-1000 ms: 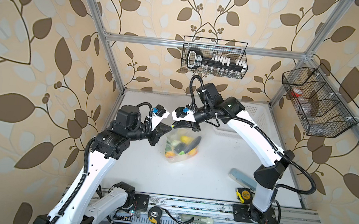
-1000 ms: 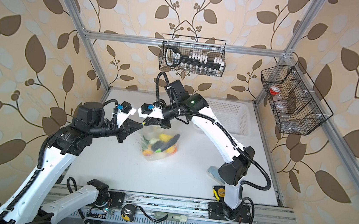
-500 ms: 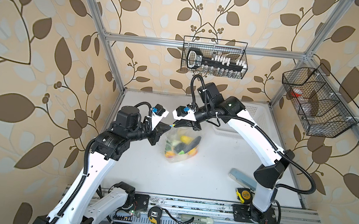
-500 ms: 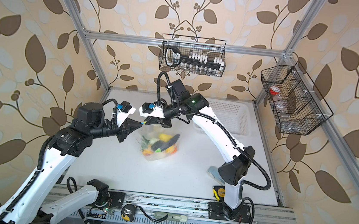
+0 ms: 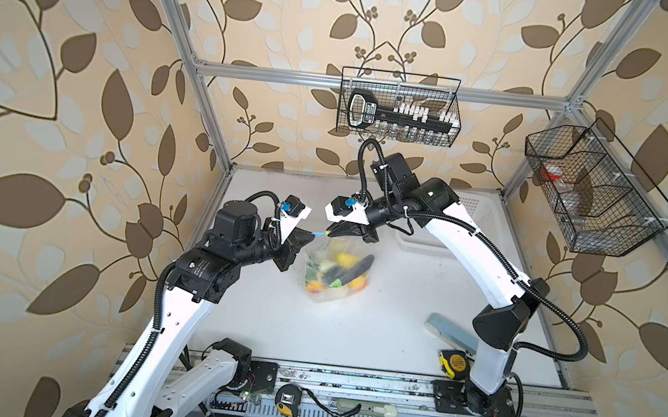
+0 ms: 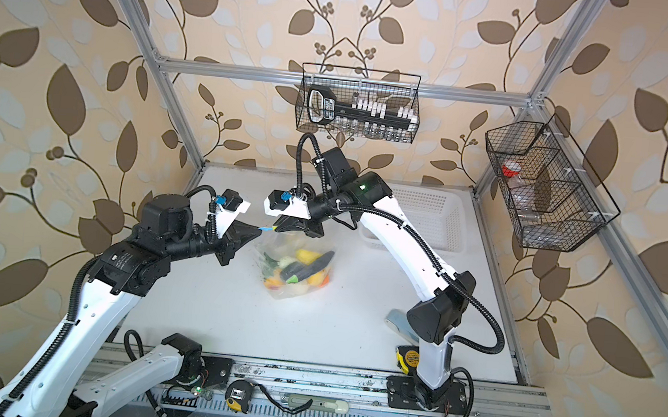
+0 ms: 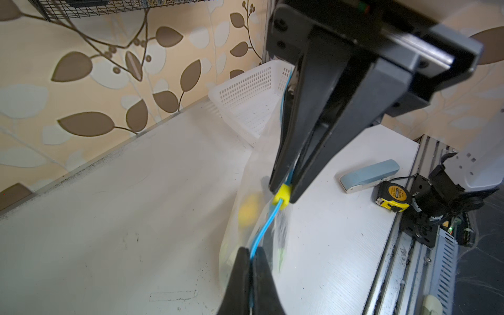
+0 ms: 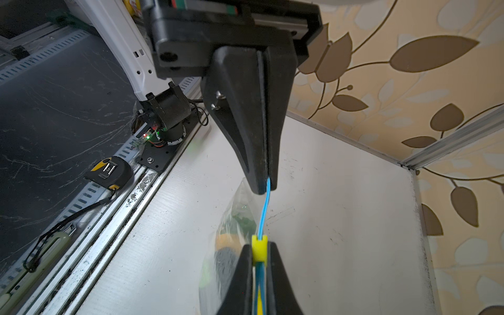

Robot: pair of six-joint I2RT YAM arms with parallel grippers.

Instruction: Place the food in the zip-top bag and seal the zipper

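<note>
**Two robot grippers hold a filled bag by its zipper**

Nearest the viewer, a yellow tape measure (image 5: 452,365) and a pale blue case (image 5: 450,331) lie on the white table (image 5: 312,332), well apart from the work. At mid-table sits the clear zip-top bag (image 5: 336,276), with the food (image 5: 339,270) all inside it in a colourful heap. Its mouth edge is lifted, while its bottom seems to rest on the table.

The film looks thin, soft and slippery, and the load probably makes it sag. The firmer blue zipper (image 7: 263,230) along the mouth is therefore the sensible place to hold, and both tools hold it there. The left gripper (image 8: 265,187) is pinched tight on the zipper's end. The right gripper (image 7: 282,192) is clamped on the small yellow slider (image 8: 258,246), just beside it, with a short stretch of strip taut between them. The seal looks only just begun.

The left arm rises from the near rail, wrist level, pointing right. The right arm arches high over the table, pointing left. Behind stands a white basket (image 6: 440,215), then wire racks (image 5: 400,107) on the wall.
</note>
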